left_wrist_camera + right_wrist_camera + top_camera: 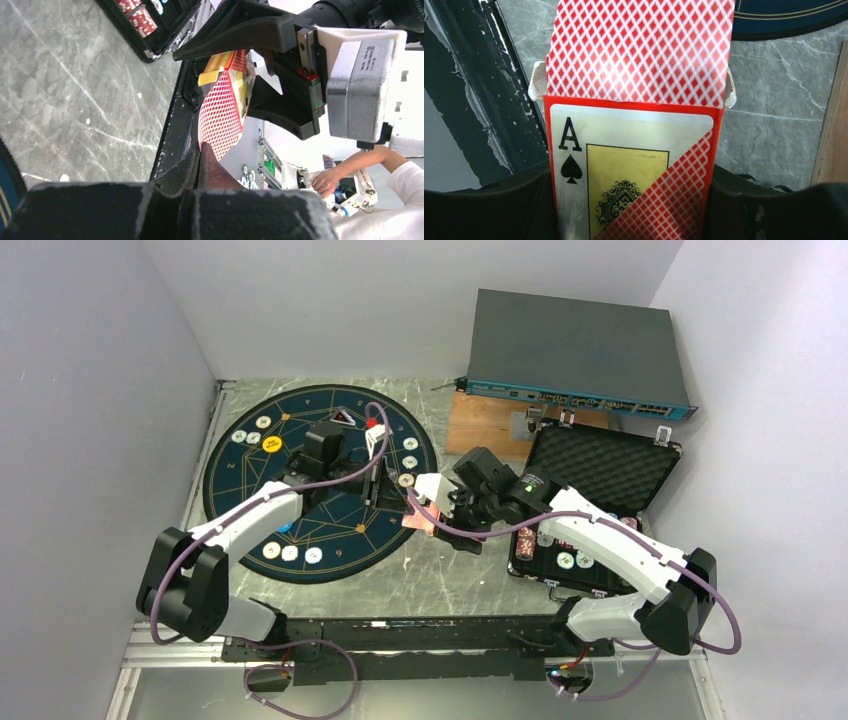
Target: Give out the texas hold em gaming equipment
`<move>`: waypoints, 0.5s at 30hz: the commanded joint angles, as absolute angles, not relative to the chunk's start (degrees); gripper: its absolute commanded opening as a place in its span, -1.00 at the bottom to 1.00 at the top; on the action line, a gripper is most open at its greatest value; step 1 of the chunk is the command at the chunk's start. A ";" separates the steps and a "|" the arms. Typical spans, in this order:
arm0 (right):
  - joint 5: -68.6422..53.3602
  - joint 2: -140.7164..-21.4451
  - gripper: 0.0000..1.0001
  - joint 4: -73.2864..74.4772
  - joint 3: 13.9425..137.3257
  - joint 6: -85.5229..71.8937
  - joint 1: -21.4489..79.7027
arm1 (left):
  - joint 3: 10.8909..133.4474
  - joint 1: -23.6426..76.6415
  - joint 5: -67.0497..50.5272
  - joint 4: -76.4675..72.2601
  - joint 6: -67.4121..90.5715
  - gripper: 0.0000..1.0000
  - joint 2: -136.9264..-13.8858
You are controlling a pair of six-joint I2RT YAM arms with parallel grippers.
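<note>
- Left fingers [200, 152] were pressed together, nipping the lower corner of the red-diamond sheet that stuck out of the card pack [624, 175]. I could not tell whether that sheet was a flap or a card.
- Right fingers [447, 508] stood part-spread, clamped on the pack's two sides, with the ace-of-spades face toward my wrist camera.
- I held the pack above the counter [440, 575], just beside the mat [245, 485] and left of the open case [600, 465].
- Along the mat's rim lay whitish chips [263, 423], with a yellow disc [272, 444] among them.
- In the case sat more chips [566, 560].
</note>
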State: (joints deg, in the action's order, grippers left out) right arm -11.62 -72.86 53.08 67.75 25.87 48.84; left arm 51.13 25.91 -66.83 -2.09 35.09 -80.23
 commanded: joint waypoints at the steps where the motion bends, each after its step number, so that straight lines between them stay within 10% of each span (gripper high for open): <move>1: -12.79 -70.50 -1.00 49.55 67.92 25.81 49.13 | 50.02 22.96 -66.99 1.16 30.97 -1.00 -77.41; 15: -11.25 -68.99 -1.00 49.39 66.36 25.74 48.80 | 73.94 -9.26 -56.93 46.72 -10.68 -1.00 -93.58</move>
State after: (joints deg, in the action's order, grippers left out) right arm -11.40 -71.02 52.18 65.84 25.89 48.84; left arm 65.71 -1.98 -63.13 33.01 4.29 -87.24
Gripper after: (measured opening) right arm 0.665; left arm 0.009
